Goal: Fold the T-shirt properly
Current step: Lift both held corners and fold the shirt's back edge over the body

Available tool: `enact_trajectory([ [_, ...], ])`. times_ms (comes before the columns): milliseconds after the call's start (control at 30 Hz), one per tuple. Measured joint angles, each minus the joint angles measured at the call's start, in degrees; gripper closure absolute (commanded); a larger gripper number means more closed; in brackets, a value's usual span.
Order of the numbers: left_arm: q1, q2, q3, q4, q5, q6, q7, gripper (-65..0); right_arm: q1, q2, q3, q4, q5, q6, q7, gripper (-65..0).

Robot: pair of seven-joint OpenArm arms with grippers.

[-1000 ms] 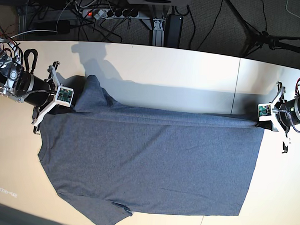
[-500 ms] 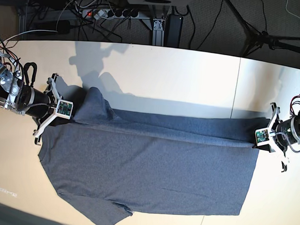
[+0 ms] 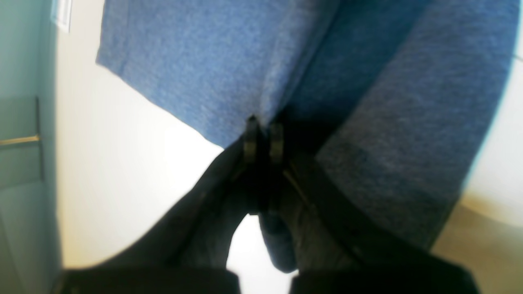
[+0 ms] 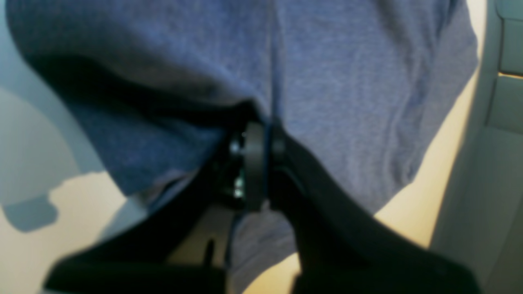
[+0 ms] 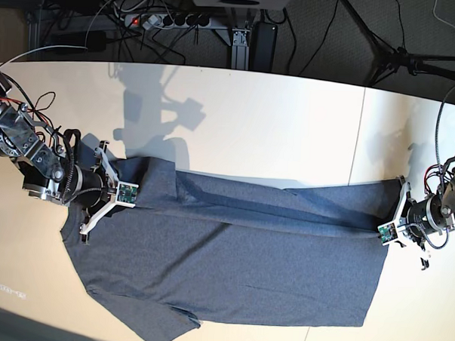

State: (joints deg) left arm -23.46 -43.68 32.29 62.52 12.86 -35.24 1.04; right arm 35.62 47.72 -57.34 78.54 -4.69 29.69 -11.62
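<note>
The T-shirt (image 5: pixel 231 265) lies spread across the near half of the white table (image 5: pixel 275 120), its body stretched flat from one arm to the other, with its far edge doubled over into a long folded band running the width of the cloth. One short sleeve sticks out at the near corner of the T-shirt, towards the table's front edge. The right gripper (image 5: pixel 123 190) is at the far corner of the T-shirt on the sleeve-and-shoulder end, low over the table, and the right wrist view shows its fingers pressed together with a thin layer of blue-grey fabric pinched between them — the cloth bunches and drapes around the tips there. The left gripper (image 5: pixel 386 230) is at the opposite far corner of the T-shirt, at the hem end, also low; in the left wrist view its two fingers (image 3: pixel 250 141) stand closed tight on the edge of the fold, with the fabric rising away from them in two layers. Beyond the table's far edge — on the dark floor — lie a power strip (image 5: pixel 162 20) and a tangle of cables.
</note>
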Motion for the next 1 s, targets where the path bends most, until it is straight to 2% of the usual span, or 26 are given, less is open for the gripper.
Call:
enact_trajectory([
  [300, -2.69, 1.97, 0.81, -6.19, 0.31, -0.15, -2.82, 0.0, 0.57, -2.32, -0.02, -3.26, 0.79, 0.50, 0.13, 0.0],
  [633, -6.27, 3.72, 7.76, -10.47, 0.68, 0.00, -2.60, 0.0, 0.55, -6.32, -0.02, -6.99, -0.94, 0.59, -0.48, 0.0],
  [1000, -6.58, 3.85, 7.78, -10.54, 1.90, 0.24, -2.60, 0.0, 0.57, -6.64, -0.02, -7.48, -1.36, 0.59, -0.48, 0.0],
])
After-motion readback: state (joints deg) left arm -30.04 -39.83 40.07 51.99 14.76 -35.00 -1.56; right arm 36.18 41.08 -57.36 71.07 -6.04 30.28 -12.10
